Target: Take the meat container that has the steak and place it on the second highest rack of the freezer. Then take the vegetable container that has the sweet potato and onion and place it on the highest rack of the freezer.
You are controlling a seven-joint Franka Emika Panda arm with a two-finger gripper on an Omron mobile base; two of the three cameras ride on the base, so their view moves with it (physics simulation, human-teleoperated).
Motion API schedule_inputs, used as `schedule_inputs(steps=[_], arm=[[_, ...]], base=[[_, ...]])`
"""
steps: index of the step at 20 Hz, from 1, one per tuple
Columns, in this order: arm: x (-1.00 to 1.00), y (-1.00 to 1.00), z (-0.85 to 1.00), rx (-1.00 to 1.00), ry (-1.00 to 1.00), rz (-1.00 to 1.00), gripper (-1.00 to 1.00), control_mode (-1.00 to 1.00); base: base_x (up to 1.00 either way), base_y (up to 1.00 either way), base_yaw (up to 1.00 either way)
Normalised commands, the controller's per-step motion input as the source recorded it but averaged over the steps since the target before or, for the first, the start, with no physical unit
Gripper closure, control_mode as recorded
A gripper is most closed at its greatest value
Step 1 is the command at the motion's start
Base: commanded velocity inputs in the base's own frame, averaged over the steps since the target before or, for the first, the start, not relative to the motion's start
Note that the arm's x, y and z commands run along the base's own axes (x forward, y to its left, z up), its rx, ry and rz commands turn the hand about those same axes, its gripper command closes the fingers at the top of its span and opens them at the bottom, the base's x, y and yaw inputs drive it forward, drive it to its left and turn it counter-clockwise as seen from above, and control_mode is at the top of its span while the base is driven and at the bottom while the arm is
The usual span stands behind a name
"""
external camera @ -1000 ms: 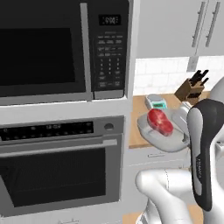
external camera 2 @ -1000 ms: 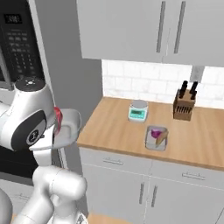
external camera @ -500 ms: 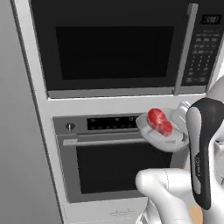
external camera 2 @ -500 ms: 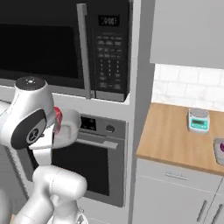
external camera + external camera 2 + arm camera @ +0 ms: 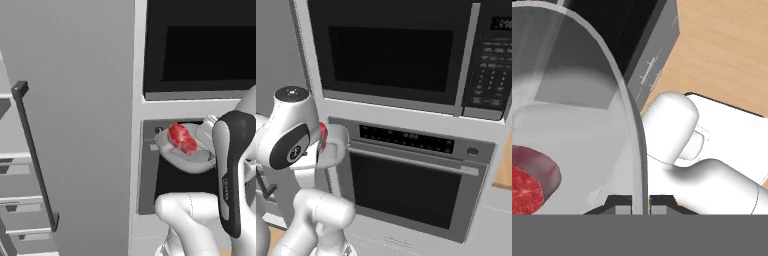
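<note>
One steak [image 5: 182, 139] sits in the meat container [image 5: 187, 156] (grey, shallow). The hand [image 5: 640, 202] pinches its rim, held in front of the oven [image 5: 416, 185]. The freezer [image 5: 75, 125] stands just left.

At the far left of the left base view, pale flat shelves [image 5: 11, 159] of the freezer [image 5: 85, 125] show past the grey door with its dark vertical bar handle [image 5: 35, 155]; what lies on them cannot be told. The steak [image 5: 182, 138] lies in a grey meat container [image 5: 187, 159] held in the air at centre right of that view. In the hand view the steak [image 5: 529, 182] sits at lower left on the container's floor, and the wooden floor [image 5: 732, 55] fills the upper right
</note>
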Motion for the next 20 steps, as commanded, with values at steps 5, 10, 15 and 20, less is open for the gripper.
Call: schedule_inputs(steps=[5,10,15,20], arm=[[0.00,0.00,0.00,0.00,0.00,0.00,1.00,1.00],[0.00,0.00,0.00,0.00,0.00,0.00,1.00,1.00],[0.00,0.00,0.00,0.00,0.00,0.00,1.00,1.00],[0.00,0.00,0.00,0.00,0.00,0.00,1.00,1.00]], base=[[-0.35,1.00,-0.06],[-0.08,1.00,-0.12],[-0.04,0.93,-0.11],[0.01,0.75,-0.09]])
